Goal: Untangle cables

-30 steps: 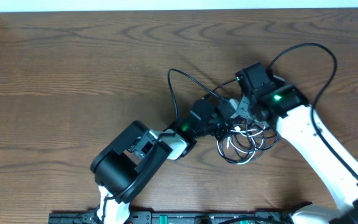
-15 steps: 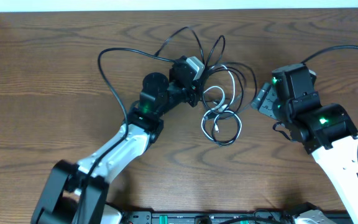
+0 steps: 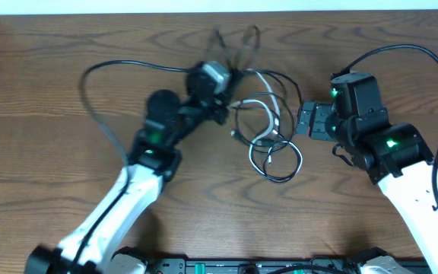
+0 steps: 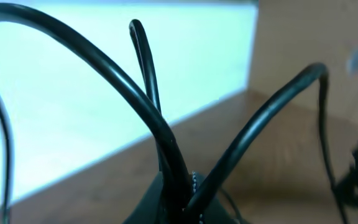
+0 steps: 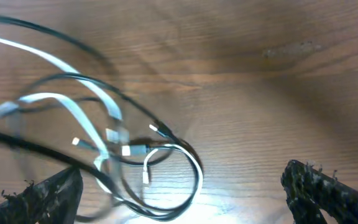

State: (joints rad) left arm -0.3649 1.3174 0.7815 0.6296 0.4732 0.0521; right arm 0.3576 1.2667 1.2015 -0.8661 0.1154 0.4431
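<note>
Overhead shot has the cables (image 3: 268, 141) bunched up in the middle of the worktop (image 3: 52, 175), right between the two arms. The left hand (image 3: 220, 113) sits at the tangle's upper-left corner, clamped tight on a few black strands. Its wrist cam shows those strands (image 4: 166, 137) fanning up and out of the pinch. The white cable (image 3: 268, 114) curls through the middle of the bunch, and a couple of small plug ends lie inside the loops.

The right hand (image 3: 301, 120) is just beside the right side of the tangle, spread wide with nothing in it. From its own cam, both fingers (image 5: 48, 193) stand either side of the lowest black loop, and I can't see them touching it.

Room-wise, the top loops reach up close to the far edge of the worktop, so it's tight back there. Plenty of bare wood to the left and on the near side of the bunch, between the arms.
</note>
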